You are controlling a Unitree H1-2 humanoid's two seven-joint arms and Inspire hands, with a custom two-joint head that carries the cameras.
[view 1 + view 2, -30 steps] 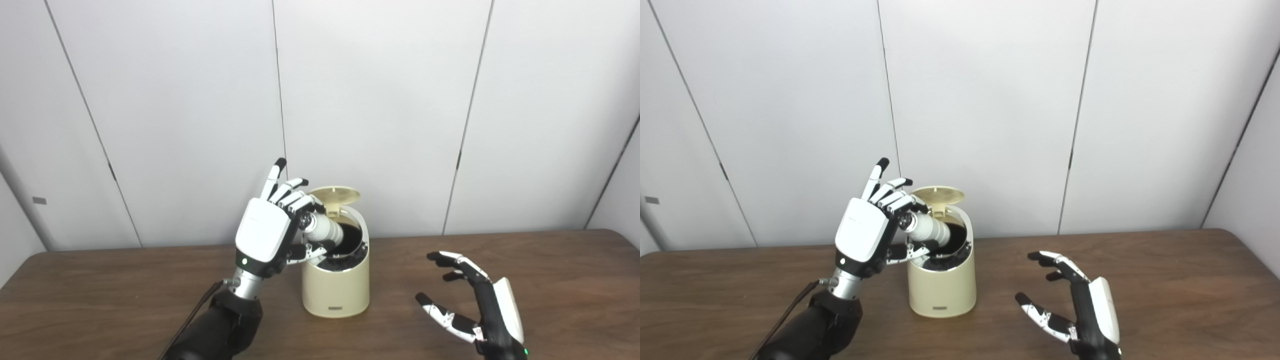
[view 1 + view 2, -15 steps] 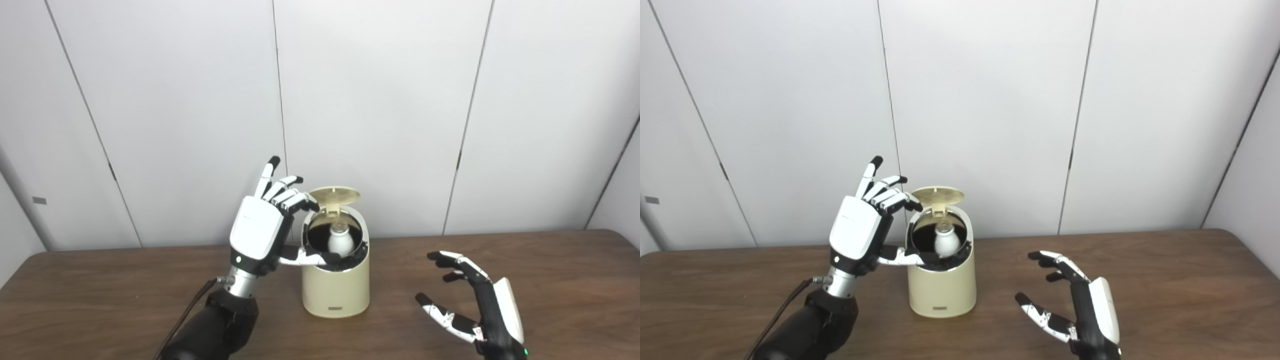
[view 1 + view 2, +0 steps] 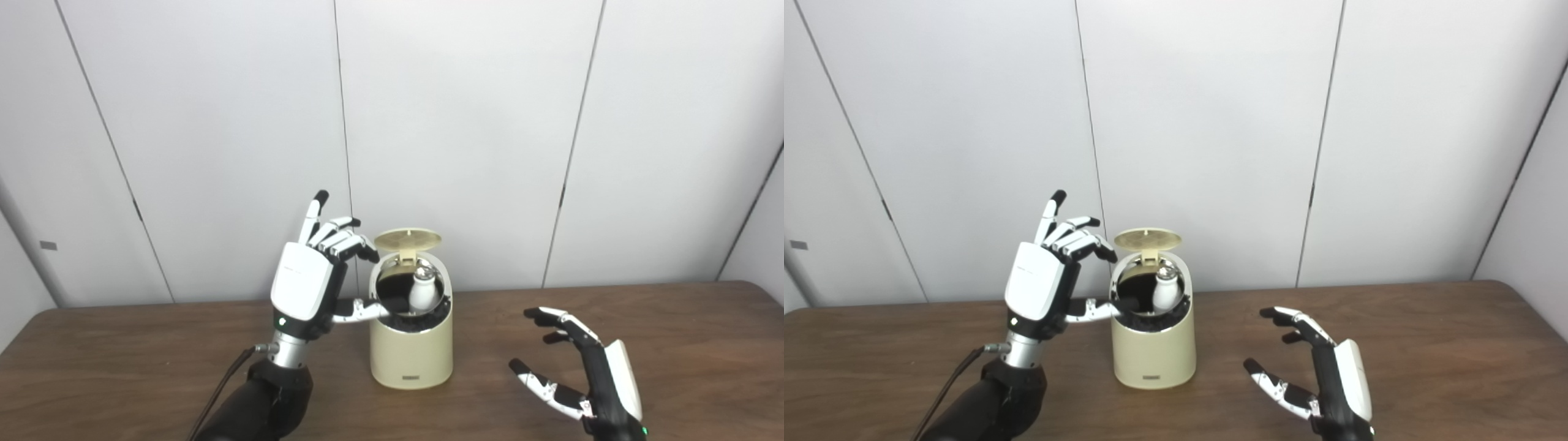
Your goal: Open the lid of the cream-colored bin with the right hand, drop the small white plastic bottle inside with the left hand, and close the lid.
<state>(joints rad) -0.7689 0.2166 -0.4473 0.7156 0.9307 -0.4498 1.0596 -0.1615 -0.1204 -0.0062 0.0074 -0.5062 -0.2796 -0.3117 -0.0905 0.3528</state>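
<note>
The small white plastic bottle (image 3: 424,290) stands inside the open mouth of the cream-colored bin (image 3: 411,349), long axis near upright, cap toward 12 o'clock, leaning slightly toward the raised lid (image 3: 407,239). The left hand (image 3: 306,285), at the bin's 9 o'clock, holds nothing, its fingers loosely spread. The right hand (image 3: 585,373) hovers half-curled and empty just above the table (image 3: 122,361) at the bin's 4 o'clock.

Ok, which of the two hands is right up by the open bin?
The left hand: raised, fingers apart, thumb at the rim of the bin. The right hand sits low over the table, well clear of it.
</note>
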